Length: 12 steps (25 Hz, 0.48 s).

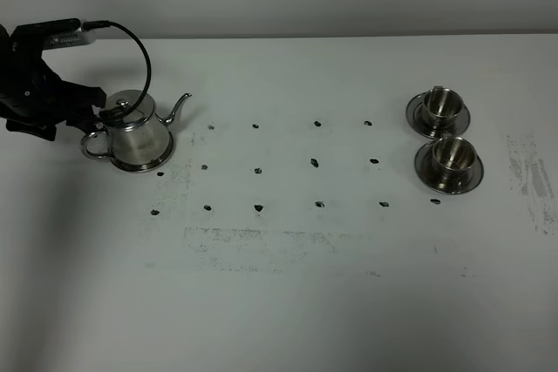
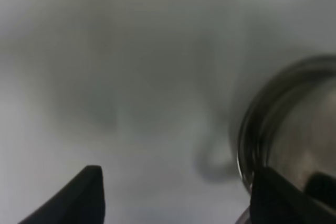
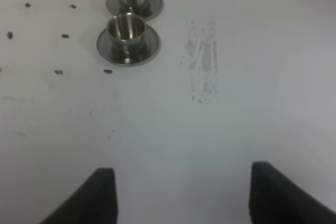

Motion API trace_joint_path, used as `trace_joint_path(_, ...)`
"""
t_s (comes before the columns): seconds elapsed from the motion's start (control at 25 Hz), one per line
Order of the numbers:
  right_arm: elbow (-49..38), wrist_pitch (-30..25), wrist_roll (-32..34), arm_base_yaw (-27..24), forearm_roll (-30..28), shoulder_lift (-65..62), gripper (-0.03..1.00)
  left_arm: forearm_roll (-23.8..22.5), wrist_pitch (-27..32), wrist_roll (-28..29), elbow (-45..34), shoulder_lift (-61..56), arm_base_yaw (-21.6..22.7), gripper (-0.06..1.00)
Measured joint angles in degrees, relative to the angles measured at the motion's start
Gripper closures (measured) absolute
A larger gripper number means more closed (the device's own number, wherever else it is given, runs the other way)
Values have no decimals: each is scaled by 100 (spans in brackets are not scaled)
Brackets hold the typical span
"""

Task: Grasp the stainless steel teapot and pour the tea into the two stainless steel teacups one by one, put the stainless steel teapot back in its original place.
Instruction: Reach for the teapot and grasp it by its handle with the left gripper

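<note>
— Fingers [image 2: 79, 200], left gripper [image 1: 96, 116]: apart, one beside our stainless steel teapot [image 1: 139, 132], which stands far left on the desk [image 1: 279, 302]. Nothing clamped.
— Right gripper [image 3: 181, 198]?
— Fingers apart too, over the desk. Far teacup [image 1: 443, 107] and near teacup [image 1: 455, 155] sit well away, at right.
— Step?
— Grasping, we judge. Next we centre on the loop handle [image 1: 94, 147], then close.

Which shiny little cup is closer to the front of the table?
The front teacup, the one lower in the high camera's picture. The back teacup sits right behind it, farther away.
</note>
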<state>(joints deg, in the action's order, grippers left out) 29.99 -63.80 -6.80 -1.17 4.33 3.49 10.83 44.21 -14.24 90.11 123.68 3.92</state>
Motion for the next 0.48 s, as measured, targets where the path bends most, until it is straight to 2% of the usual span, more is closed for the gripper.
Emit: trace_joint_path(0.48, 0, 0, 0, 0, 0, 0, 44, 21, 707, -1364, 0, 0, 0, 37)
